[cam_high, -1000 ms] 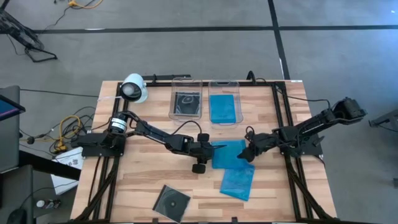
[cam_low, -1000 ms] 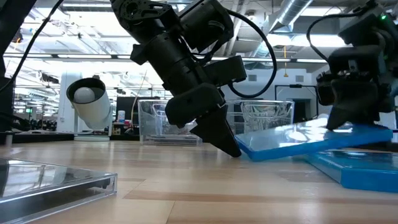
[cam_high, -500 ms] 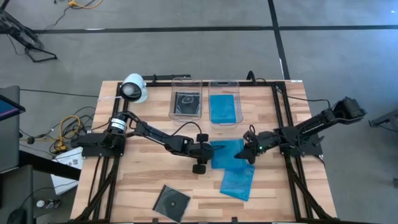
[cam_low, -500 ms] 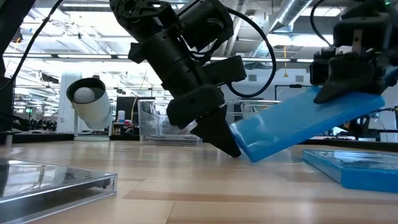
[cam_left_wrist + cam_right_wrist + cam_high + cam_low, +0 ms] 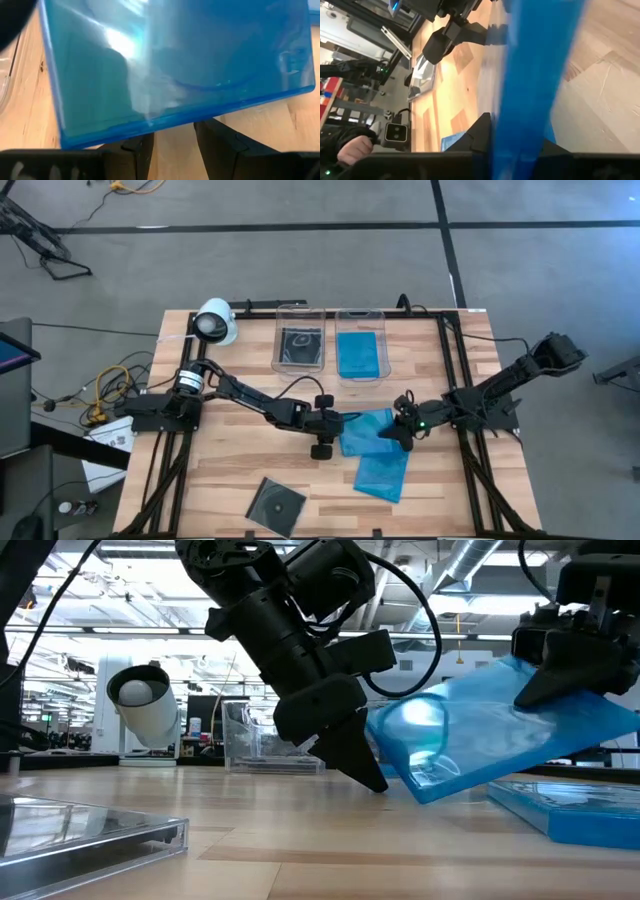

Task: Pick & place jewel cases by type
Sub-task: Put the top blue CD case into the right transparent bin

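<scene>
The lifted blue jewel case (image 5: 500, 735) hangs tilted over the middle of the table (image 5: 230, 470), its far edge raised and its near edge just clear of the wood in the low view. The right gripper (image 5: 403, 430) holds it by the raised edge, fingers pinched onto the plastic; in the right wrist view the case stands edge-on between them. The left gripper (image 5: 330, 425) sits just beside the low edge, fingertips on the table and a little apart, gripping nothing.

It looks light and stiff — a thin hard shell, glossy and probably slippery, liable to crack or pop open if squeezed near the hinge. A pinch across a flat edge, well onto the face, seems the safest hold; a corner grip could let it swing.

A second blue case (image 5: 383, 473) lies flat on the table just in front, partly under the lifted one. A clear/black case (image 5: 276, 504) with a silver disc lies near the front edge, well apart. At the back stand two clear tubs: the left tub (image 5: 282, 362) holds a clear/black case, the right tub (image 5: 342, 317) a blue one — likely this case's destination.
</scene>
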Tool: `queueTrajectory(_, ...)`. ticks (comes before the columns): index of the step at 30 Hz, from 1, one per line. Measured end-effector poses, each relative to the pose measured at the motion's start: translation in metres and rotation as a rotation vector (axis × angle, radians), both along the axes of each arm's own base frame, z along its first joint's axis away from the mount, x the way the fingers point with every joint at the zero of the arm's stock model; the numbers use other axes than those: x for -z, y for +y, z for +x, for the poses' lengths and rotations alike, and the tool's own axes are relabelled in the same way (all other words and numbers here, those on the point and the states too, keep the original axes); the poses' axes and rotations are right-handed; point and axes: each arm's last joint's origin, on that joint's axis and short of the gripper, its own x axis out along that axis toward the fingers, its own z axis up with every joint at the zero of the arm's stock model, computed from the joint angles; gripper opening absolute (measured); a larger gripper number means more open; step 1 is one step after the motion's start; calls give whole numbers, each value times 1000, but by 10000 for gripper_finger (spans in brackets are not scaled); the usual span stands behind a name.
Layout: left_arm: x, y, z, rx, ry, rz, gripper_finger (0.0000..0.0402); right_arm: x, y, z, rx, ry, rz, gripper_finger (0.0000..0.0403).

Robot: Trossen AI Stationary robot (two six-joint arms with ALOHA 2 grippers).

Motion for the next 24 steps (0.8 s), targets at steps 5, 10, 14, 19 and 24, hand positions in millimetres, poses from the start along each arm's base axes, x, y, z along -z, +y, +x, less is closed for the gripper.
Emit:
queueTrajectory(5,0,0,0,-9,-4,-1,137,0,3,-1,21,-9,-22,26)
queueTrajectory(10,-2,1,0,-15,-7,3,137,0,5,-2,54,-18,-65,50)
queueTrajectory(14,-10,2,-2,-29,-10,19,137,0,6,-4,64,-28,-107,41)
queueTrajectory(19,-21,6,-10,-82,28,84,137,0,9,-5,73,-43,-155,26)
queueTrajectory(24,-33,8,-20,-160,66,148,137,-1,11,-6,96,-65,-206,41)
